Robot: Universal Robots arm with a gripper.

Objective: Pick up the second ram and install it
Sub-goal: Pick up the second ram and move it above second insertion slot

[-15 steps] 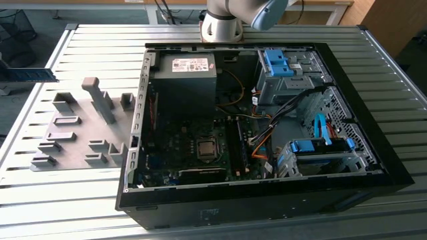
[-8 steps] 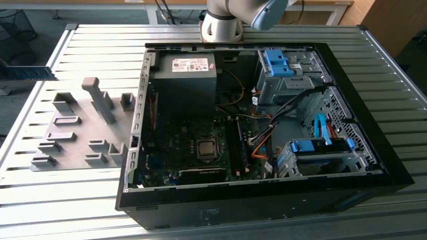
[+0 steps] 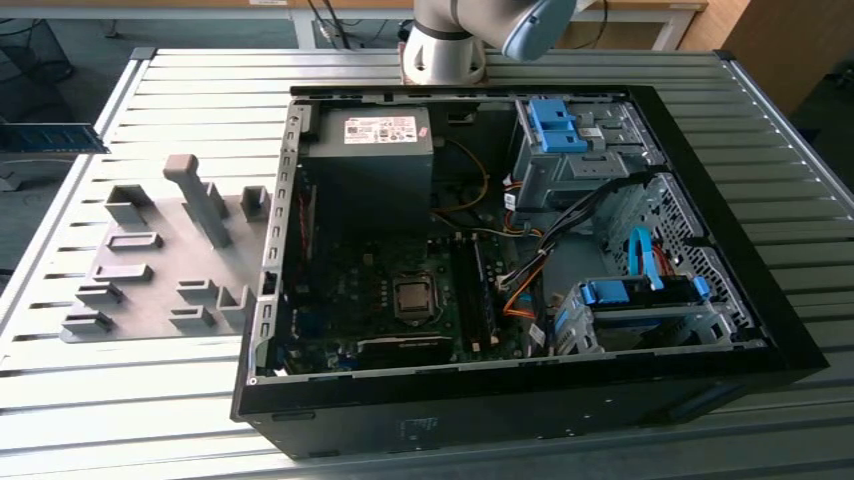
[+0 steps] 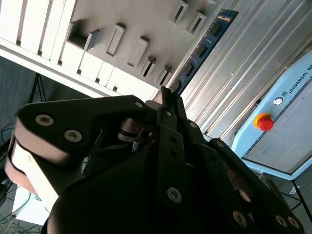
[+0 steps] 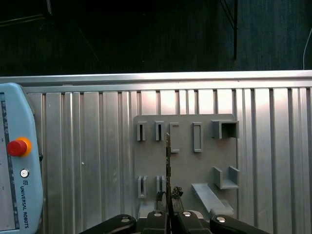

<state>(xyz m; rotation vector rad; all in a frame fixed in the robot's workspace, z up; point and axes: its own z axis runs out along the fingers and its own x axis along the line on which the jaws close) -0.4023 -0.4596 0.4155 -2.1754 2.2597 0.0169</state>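
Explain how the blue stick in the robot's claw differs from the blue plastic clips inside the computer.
The stick is a thin, long, flat board with dark chips; the clips are chunky light-blue plastic. The stick is clamped in the gripper, outside the computer case; the clips sit inside it, on the metal cages. Both are blue.

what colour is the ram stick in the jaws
The second ram is blue with black chips, clearest in the second wrist view.
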